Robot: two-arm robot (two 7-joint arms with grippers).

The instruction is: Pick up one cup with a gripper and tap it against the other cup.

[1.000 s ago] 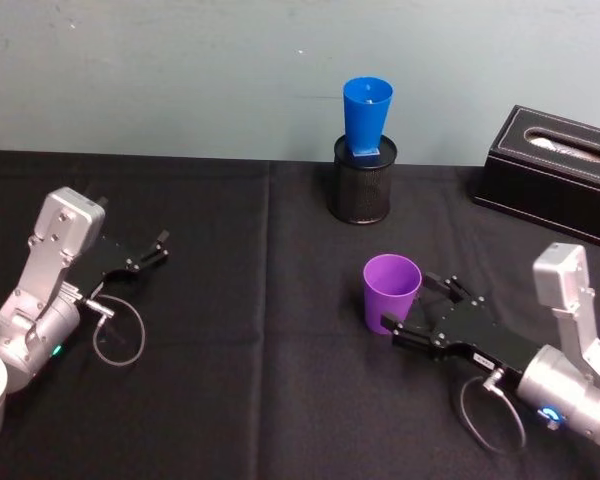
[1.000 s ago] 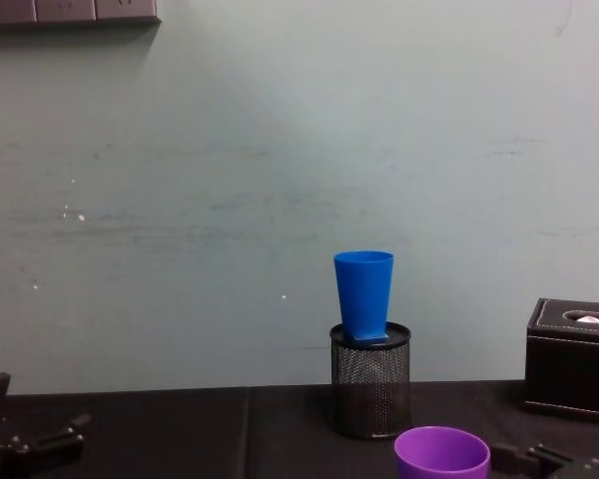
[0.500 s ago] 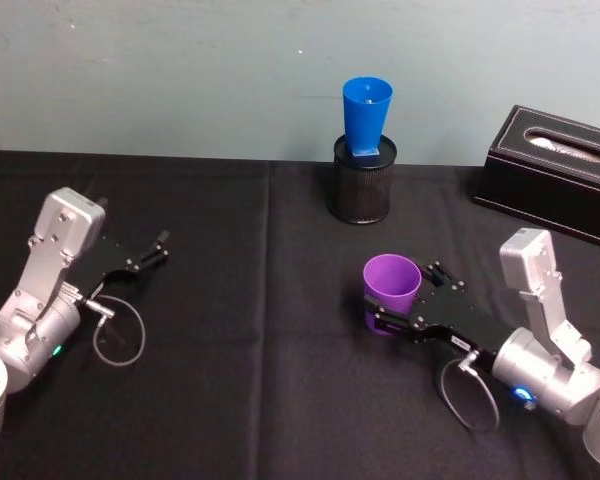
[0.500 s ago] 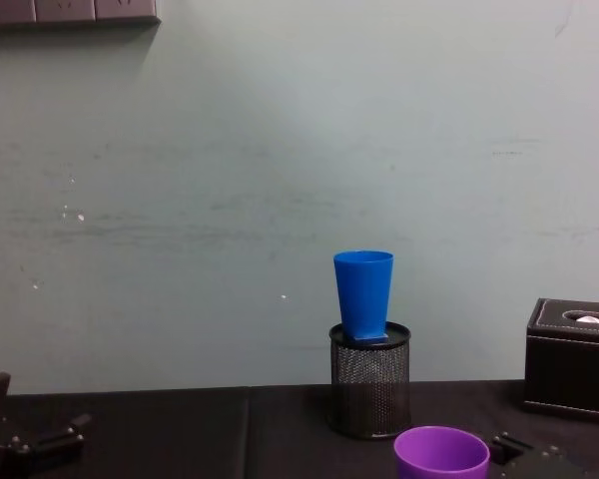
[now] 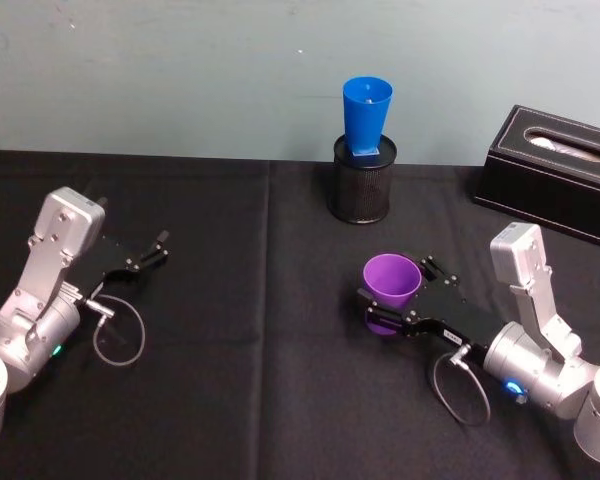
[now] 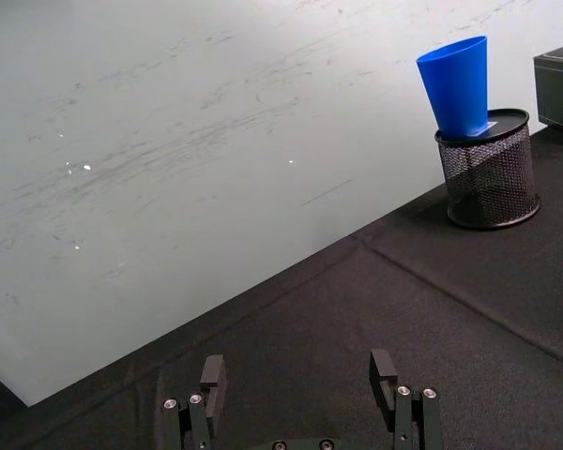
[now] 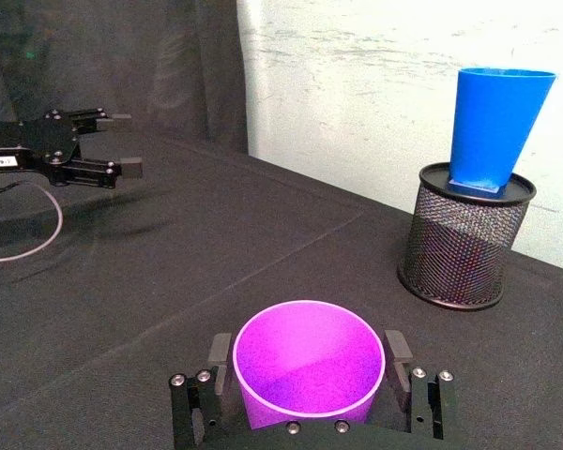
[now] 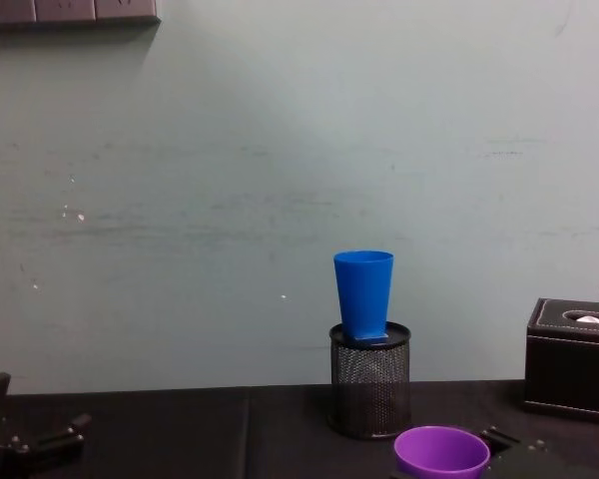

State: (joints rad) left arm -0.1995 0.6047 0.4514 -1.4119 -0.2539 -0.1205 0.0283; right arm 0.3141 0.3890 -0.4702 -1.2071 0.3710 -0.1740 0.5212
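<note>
1. Looking down at the table (image 5: 240, 390): black cloth covers it front to back, w/ a pale wall behind.
2. Black box (image 5: 555, 170) w/ an oval slot in its top sits at the far right, toward the back.
3. My right gripper (image 7: 306, 349) lies low over the cloth, right of centre, reaching fwd. Its fingers are spread, one on each side of the purple cup (image 5: 390, 278). Can't tell if the pads touch its wall.
4. My left gripper (image 6: 297, 375) is parked far left, low over the cloth, fingers spread apart. It's well apart from everything else.
5. Mesh cylinder (image 5: 360, 192), black, stands at the back near the wall, approx. centre.
6. Blue cup (image 5: 366, 112) stands upright on top of the mesh cylinder, narrow end down, mouth up.
7. Purple cup is upright on the cloth, mouth up, btwn my right fingers. It's nearer to me than the mesh cylinder and slightly right of it, well apart from the blue cup and lower than it.
</note>
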